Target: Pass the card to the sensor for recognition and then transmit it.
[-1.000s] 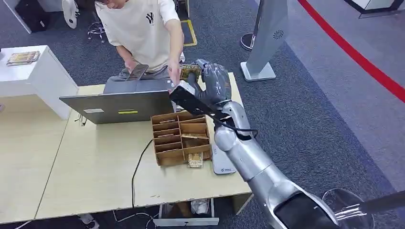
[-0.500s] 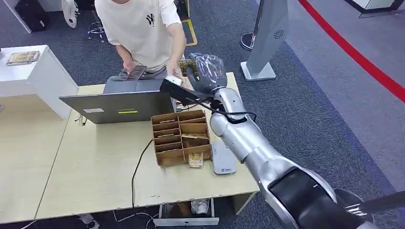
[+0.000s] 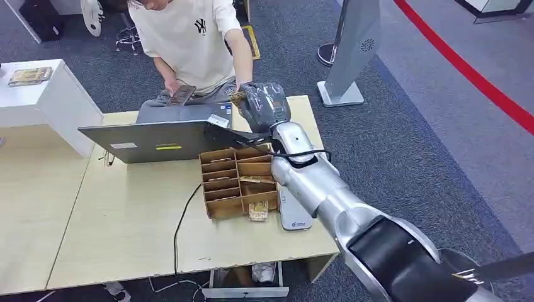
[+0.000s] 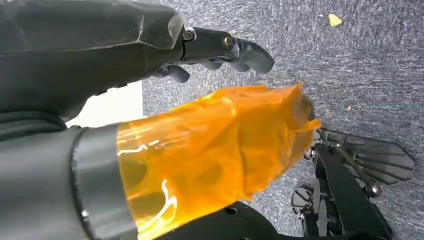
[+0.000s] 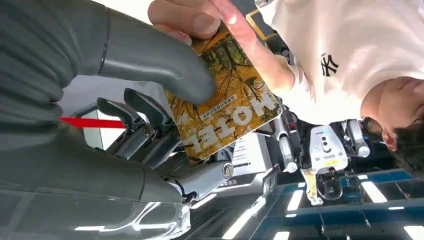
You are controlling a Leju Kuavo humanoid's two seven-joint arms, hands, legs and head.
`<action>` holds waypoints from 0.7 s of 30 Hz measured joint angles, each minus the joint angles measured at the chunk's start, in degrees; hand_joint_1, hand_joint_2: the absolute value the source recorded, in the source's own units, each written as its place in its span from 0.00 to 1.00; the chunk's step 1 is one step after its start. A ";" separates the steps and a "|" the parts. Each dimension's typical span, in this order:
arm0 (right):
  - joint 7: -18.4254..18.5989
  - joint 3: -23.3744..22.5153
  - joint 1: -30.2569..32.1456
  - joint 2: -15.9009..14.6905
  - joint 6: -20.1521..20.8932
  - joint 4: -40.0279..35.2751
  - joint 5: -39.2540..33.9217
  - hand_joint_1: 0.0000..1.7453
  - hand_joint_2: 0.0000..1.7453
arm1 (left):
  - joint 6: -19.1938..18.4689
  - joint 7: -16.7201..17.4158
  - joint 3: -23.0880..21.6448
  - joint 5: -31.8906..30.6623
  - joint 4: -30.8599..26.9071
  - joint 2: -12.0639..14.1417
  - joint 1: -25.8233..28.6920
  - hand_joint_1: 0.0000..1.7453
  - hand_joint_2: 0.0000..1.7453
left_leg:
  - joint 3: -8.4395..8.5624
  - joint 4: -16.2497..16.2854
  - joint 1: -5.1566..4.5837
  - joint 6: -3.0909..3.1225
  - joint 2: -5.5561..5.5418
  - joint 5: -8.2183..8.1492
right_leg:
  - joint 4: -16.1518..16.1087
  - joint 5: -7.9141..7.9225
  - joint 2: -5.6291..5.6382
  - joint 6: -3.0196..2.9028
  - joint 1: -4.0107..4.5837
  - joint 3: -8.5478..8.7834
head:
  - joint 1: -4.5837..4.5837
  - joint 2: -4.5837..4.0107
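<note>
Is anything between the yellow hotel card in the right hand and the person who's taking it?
Nothing visible blocks it. The right hand pinches the yellow printed hotel card, and the person's hand already grips the card's far edge. The open grey laptop sits lower, beside the handover, not in its path.

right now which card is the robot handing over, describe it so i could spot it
Find the open laptop on the wooden desk; past its right end the right hand is raised. The card is pinched there, with a person's hand also on it: autumn-tree print with HOTEL lettering.
</note>
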 joint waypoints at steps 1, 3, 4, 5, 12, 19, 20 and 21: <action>0.00 0.04 0.00 0.02 0.00 0.20 0.04 0.02 1.00 | 0.00 0.02 -0.02 0.02 0.00 0.00 0.00 0.00 0.00 | -0.01 0.00 0.00 0.00 0.00 0.00 | 0.00 0.00 0.00 0.00 0.00 -0.01 | 0.00 0.00; 0.00 0.11 0.01 0.15 0.02 0.52 0.37 0.00 1.00 | 0.00 0.04 -0.02 0.02 0.00 0.00 0.00 0.00 0.00 | -0.03 0.00 0.00 0.00 0.00 0.00 | 0.00 0.00 0.01 0.00 0.00 -0.04 | -0.02 0.00; 0.00 0.20 0.01 0.20 0.06 0.68 0.72 0.00 1.00 | 0.00 0.04 -0.02 0.04 0.00 0.00 -0.01 0.00 0.00 | -0.03 0.00 0.00 0.00 0.01 0.00 | 0.00 0.00 0.01 0.00 0.00 -0.05 | 0.00 0.00; 0.02 0.28 0.01 0.26 0.07 0.81 0.79 0.00 1.00 | 0.00 0.07 -0.02 0.09 0.00 0.00 -0.01 0.00 0.00 | -0.03 0.00 0.00 0.00 0.01 0.00 | 0.00 0.00 0.01 0.00 0.00 -0.05 | 0.00 0.00; -1.05 0.52 0.09 0.35 -0.04 1.31 -0.05 0.00 1.00 | 0.04 0.24 0.00 0.68 0.00 0.00 0.00 0.00 0.00 | -0.02 0.00 0.00 0.00 0.01 0.00 | 0.00 0.01 0.01 0.00 0.00 -0.05 | -0.02 0.00; -4.81 -0.61 3.63 0.70 -0.26 -3.74 -7.18 0.00 1.00 | 0.35 0.24 0.00 1.64 0.00 -0.18 0.03 0.00 0.00 | -0.02 0.00 0.00 0.00 0.01 0.00 | 0.00 0.01 0.01 -0.01 0.00 -0.06 | -0.02 0.00; -5.70 -1.12 4.78 0.81 -0.24 -5.62 -9.41 0.00 1.00 | 0.53 0.20 0.00 1.86 0.00 -0.26 0.02 0.00 0.00 | -0.03 0.00 0.00 0.00 0.01 0.00 | 0.00 0.01 0.01 -0.01 0.00 -0.06 | 0.00 0.00; -6.42 -1.70 6.14 0.96 -0.22 -7.79 -11.40 0.00 1.00 | 0.68 0.09 0.00 2.16 0.00 -0.35 0.01 0.00 0.00 | -0.03 0.00 0.00 0.00 0.00 0.00 | 0.00 0.00 0.00 -0.01 0.00 -0.06 | 0.02 0.00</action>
